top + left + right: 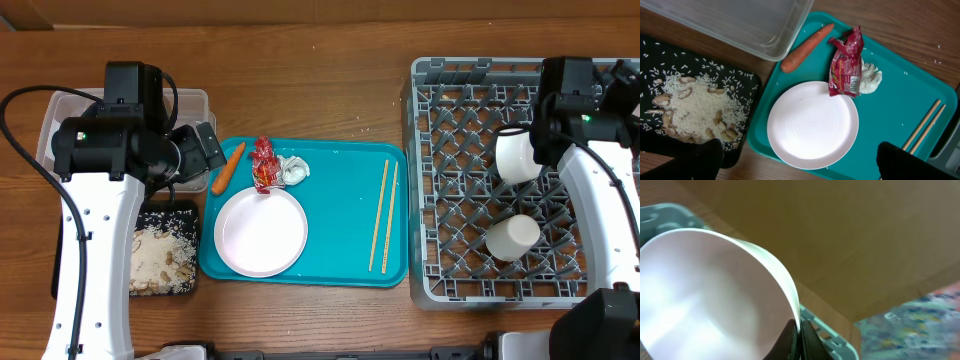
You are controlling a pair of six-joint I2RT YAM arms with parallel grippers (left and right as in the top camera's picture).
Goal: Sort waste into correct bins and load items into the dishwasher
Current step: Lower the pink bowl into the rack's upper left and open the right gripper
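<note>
1. Right jaws: clamped on the rim of a white bowl (705,295), one finger inside the wall and one outside. I held it over the far part of the grey dish rack (455,190); I could not tell whether it touched the pegs.
2. Left jaws: spread wide apart and holding nothing, hanging above the left end of the teal tray (345,200), with the black fingertips (700,160) at the low corners of the wrist view.
3. White plate (812,125): flat on the tray, directly below my left jaws.
4. Red wrapper (846,65): crumpled, on the tray, its lower end lapping the plate's far rim.
5. Tissue ball (870,79): on the tray, touching the wrapper's right side.
6. Carrot (805,47): at the tray's far left corner, its thick end by the clear tub (740,25).
7. Clear tub: near the table's far left corner.
8. Black tray (670,60): by the left edge, nearer than the tub, strewn with rice and scraps.
9. Chopsticks (383,215): side by side on the tray's right part.
10. Second bowl (512,237): in the rack, nearer than the held one.
11. Dish rack: along the table's right edge.
</note>
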